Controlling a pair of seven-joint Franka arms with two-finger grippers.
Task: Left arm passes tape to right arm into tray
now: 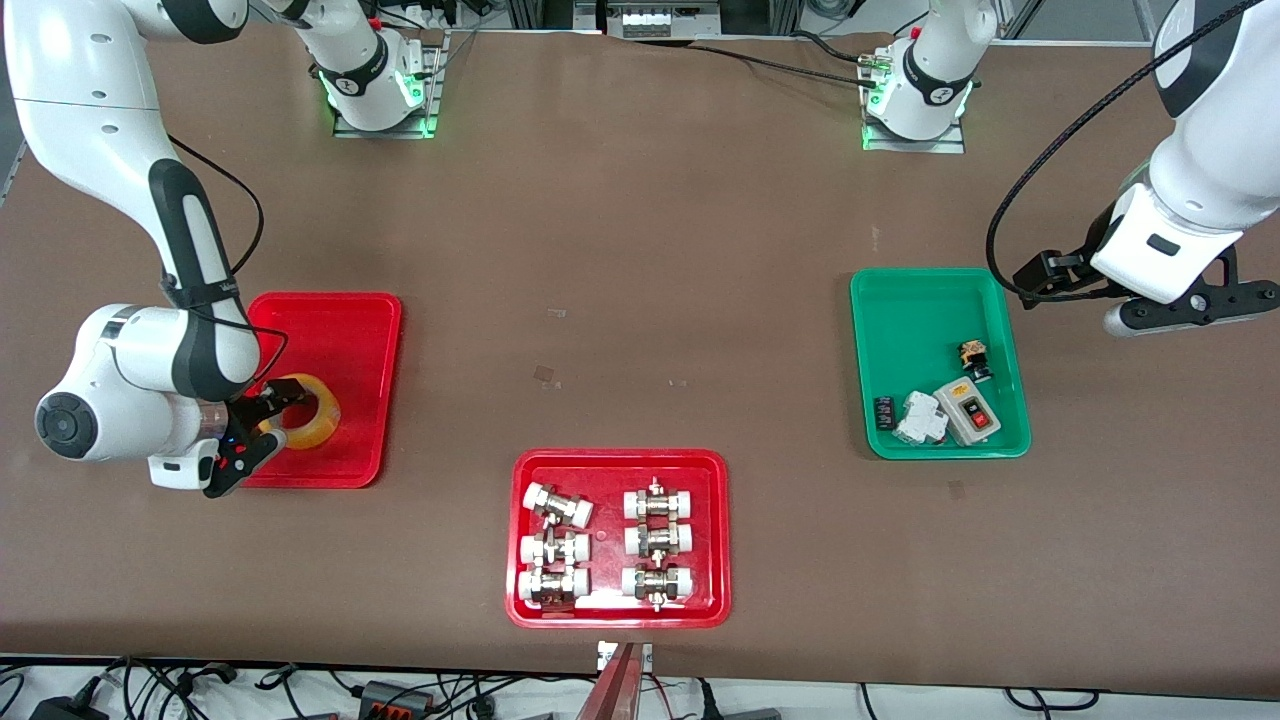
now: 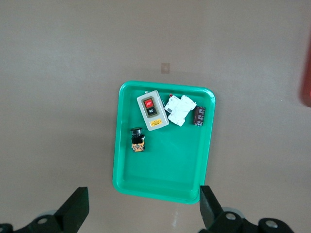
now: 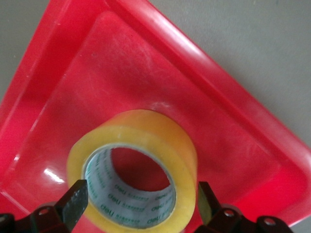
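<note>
The yellow tape [image 1: 310, 413] sits in the plain red tray [image 1: 340, 330], in the part nearer the front camera. My right gripper [image 1: 258, 430] is down at the roll and stands open. In the right wrist view its gripper [image 3: 138, 204] has a finger on each side of the tape [image 3: 146, 141], over the tray [image 3: 146, 58]. My left gripper [image 1: 1180, 318] hangs in the air by the green tray at the left arm's end of the table. In the left wrist view that gripper [image 2: 141, 213] is open with nothing between its fingers.
A green tray [image 1: 920, 310] holds a grey switch box [image 1: 968, 412], a white part and small components; the left wrist view looks down on this tray [image 2: 160, 179]. A red tray [image 1: 620, 462] with several metal pipe fittings lies near the table's front edge.
</note>
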